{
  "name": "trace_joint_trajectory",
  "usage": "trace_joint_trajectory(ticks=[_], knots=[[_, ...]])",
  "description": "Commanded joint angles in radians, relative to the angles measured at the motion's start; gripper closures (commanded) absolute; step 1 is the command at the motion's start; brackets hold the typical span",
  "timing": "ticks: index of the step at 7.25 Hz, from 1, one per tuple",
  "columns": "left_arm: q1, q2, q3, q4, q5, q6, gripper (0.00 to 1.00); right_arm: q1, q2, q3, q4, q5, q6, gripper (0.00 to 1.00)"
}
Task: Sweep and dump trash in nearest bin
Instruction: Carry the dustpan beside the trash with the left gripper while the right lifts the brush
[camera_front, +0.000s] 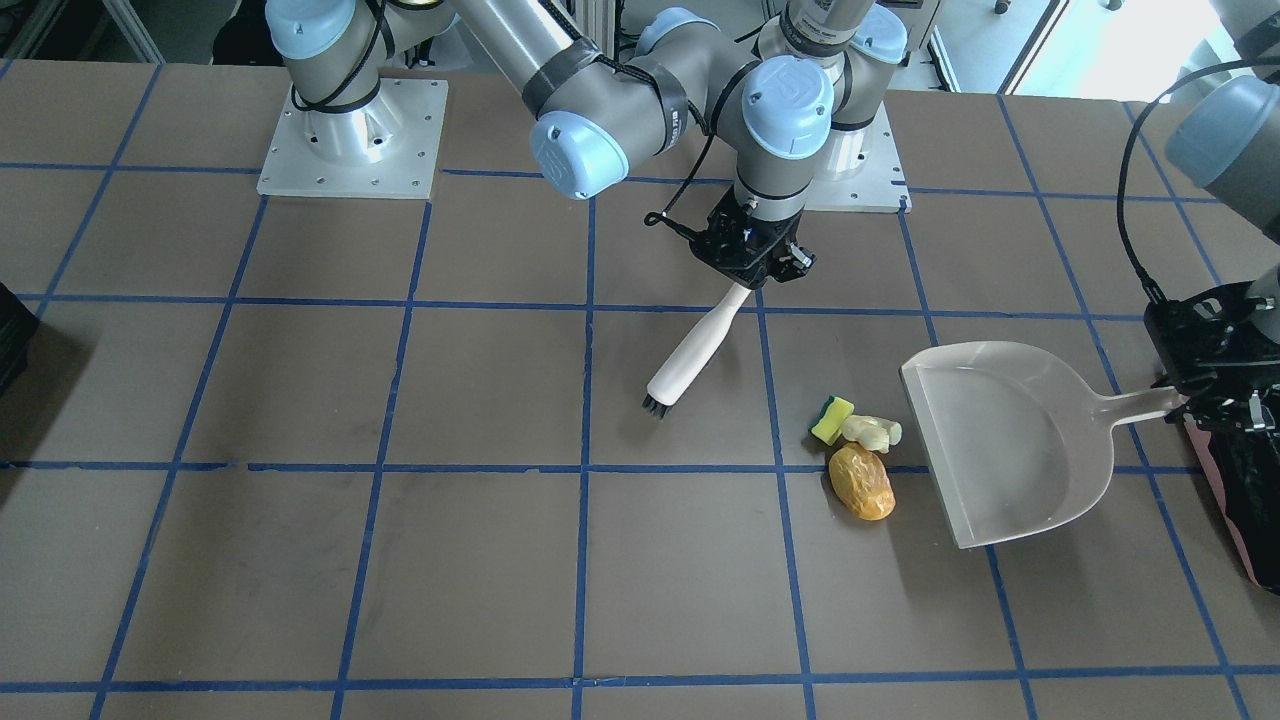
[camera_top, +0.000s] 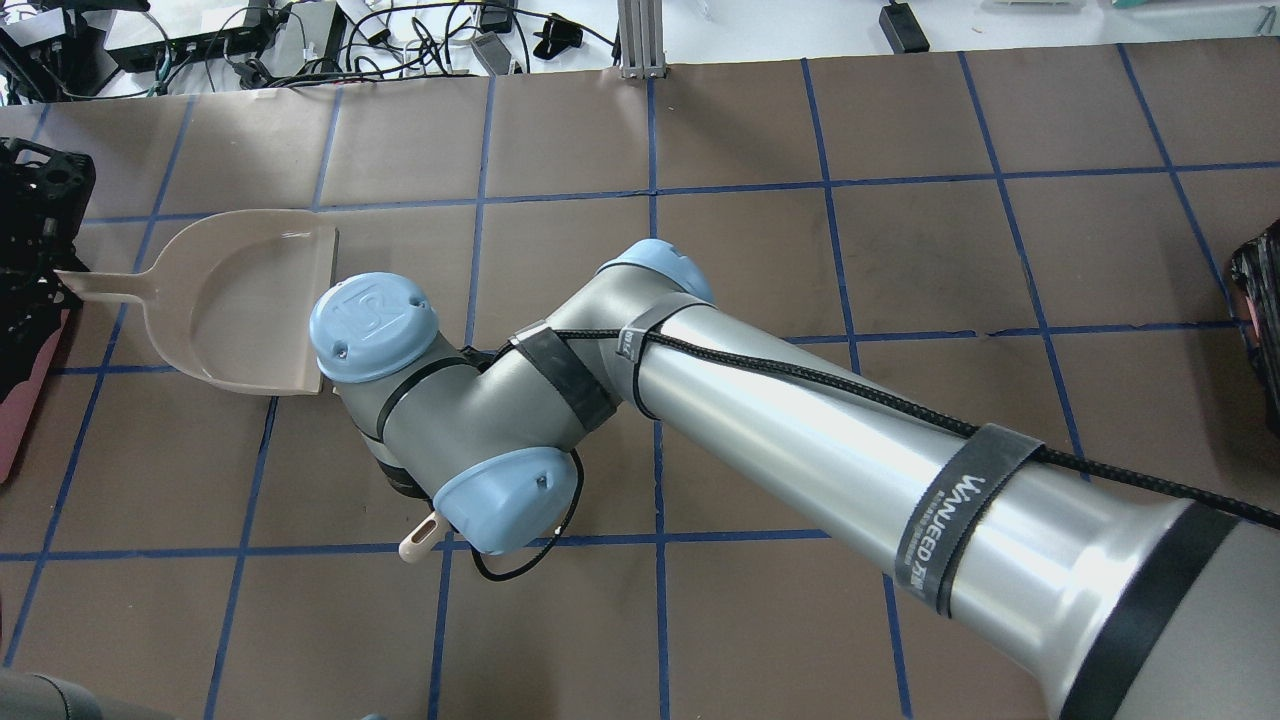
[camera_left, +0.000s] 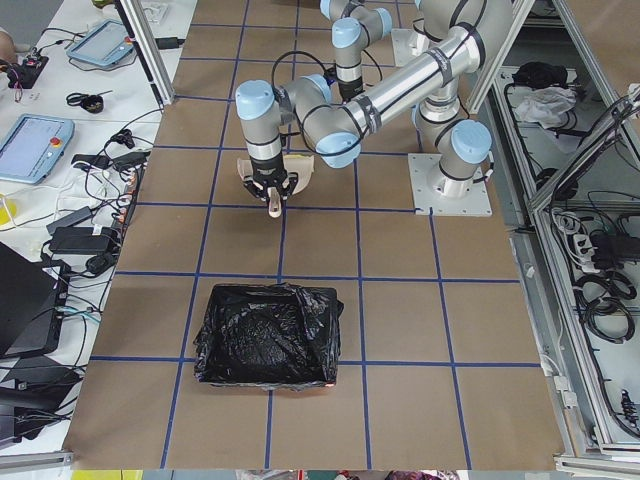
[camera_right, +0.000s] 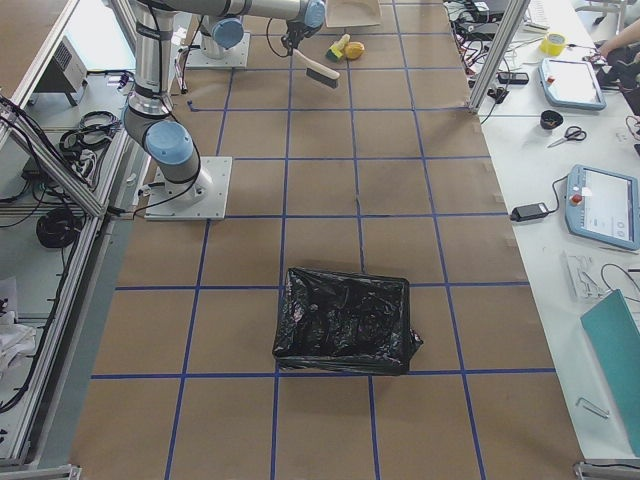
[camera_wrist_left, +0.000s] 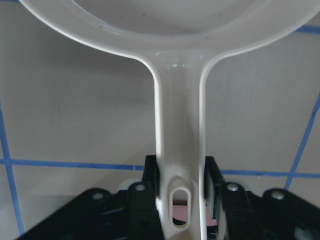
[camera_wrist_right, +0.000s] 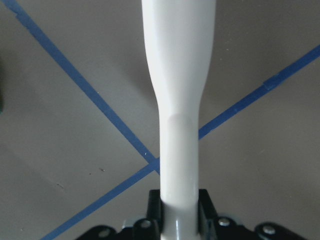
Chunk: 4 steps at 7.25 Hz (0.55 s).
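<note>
The dustpan (camera_front: 1010, 440) was held above the brown tabletop (camera_front: 300, 560) with its straight open lip turned toward the trash. The left hand (camera_wrist_left: 181, 175) was clamped on the end of its handle, a black finger (camera_wrist_left: 149, 172) pressed against each side. Just behind that hand stood the bin (camera_left: 268, 335), dusty pink and lined with a crinkled black bag.

The three pieces sat bunched just beside the lip. The pale cream piece (camera_front: 870, 431) was nearest it. The yellow-and-green sponge chunk (camera_front: 832, 419) touched the cream piece on the far side from the pan. The golden-brown potato-like lump (camera_front: 861, 482) lay beside them, toward the operators' side.

A stretch of bare tabletop separated the sponge from the dark bristles of the brush (camera_front: 695, 350). The brush had a white handle, tilted with the bristles down. The right hand (camera_front: 750, 272) was closed on its thin upper end. Wide bare tabletop lay on the operators' side of both tools. A dark container (camera_right: 345, 320) sat well apart, toward the robot's right end.

In the overhead view the right arm covered the trash and nearly all of the brush, leaving only the handle's tip showing. The front-facing view cut the bin off at its edge. Whether the bristles touched the tabletop could not be made out.
</note>
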<state>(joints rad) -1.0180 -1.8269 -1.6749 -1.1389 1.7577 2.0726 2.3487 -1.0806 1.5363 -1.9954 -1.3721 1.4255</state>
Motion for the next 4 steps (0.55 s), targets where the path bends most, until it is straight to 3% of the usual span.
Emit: trace_joint_trajectory(ticks=[1,3,4], knots=[[0.027,0.017,-0.17,0.259,0.067,0.046,1.0,0.008,0.025,-0.027,0.003,0.002,0.001,1.0],[0.027,0.021,-0.209,0.284,0.091,0.035,1.0,0.012,0.028,-0.03,0.003,0.005,-0.008,1.0],[0.022,0.029,-0.227,0.295,0.092,0.023,1.0,0.012,0.043,-0.044,-0.002,0.048,-0.035,1.0]])
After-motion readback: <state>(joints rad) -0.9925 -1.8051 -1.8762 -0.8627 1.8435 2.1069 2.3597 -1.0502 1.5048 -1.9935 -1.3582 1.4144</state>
